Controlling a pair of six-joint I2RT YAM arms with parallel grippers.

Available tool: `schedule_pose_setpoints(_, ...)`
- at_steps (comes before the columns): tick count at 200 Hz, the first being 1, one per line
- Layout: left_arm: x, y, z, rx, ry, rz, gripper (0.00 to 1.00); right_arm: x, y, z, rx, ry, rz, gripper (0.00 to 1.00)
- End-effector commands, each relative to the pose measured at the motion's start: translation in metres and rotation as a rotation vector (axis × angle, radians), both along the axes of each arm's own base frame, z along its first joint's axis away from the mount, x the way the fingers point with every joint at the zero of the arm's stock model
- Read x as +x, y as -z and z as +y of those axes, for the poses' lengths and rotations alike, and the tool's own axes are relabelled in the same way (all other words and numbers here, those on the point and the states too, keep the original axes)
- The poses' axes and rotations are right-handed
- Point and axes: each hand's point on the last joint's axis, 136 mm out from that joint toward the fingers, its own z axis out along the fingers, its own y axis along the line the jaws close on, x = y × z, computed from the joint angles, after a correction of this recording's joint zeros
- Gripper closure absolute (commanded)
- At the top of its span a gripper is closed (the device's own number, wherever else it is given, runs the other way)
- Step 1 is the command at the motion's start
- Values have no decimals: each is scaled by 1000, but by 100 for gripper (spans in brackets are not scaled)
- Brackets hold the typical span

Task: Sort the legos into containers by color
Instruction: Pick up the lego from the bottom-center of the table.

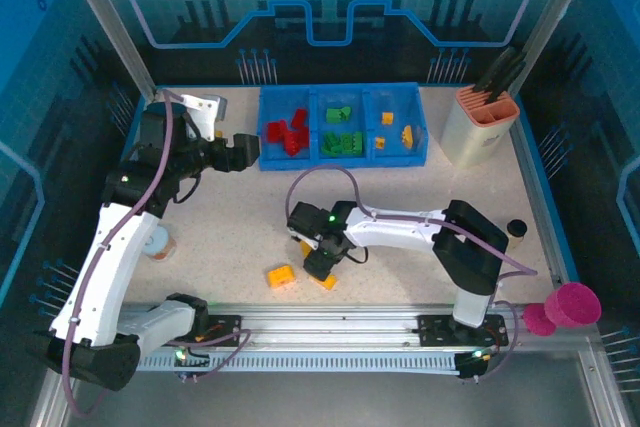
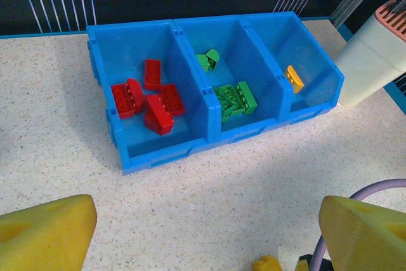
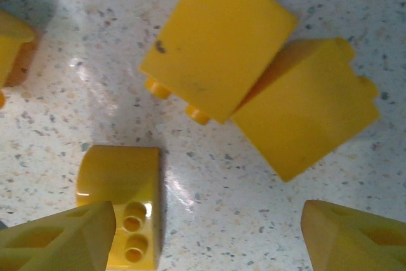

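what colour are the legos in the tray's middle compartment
Green legos, clearest in the left wrist view.

Blue tray (image 2: 152, 155) at 12 o'clock, three compartments side by side. Left compartment: red legos (image 2: 149, 101) in a touching cluster. Middle: green legos (image 2: 233, 99), one at the far end, the others bunched nearer. Right: yellow-orange legos (image 2: 294, 78). Beige holder (image 2: 374, 61) at 2 o'clock, just beside the tray. Left gripper (image 2: 203, 228) spread wide over bare table, yellow fingers (image 2: 44, 236) at 7 and 5 o'clock. Yellow lego (image 2: 266, 263) at the 6 o'clock edge.
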Motion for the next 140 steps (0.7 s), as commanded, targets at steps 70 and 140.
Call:
schedule_pose_setpoints(70, 3, 0, 0, -1, 12, -20, 8, -27, 24, 1, -96, -39, 39, 27)
schedule_pose_setpoints(140, 5, -1, 1, 8, 7, -26, 8, -18, 34, -42, -261, 2, 5, 65)
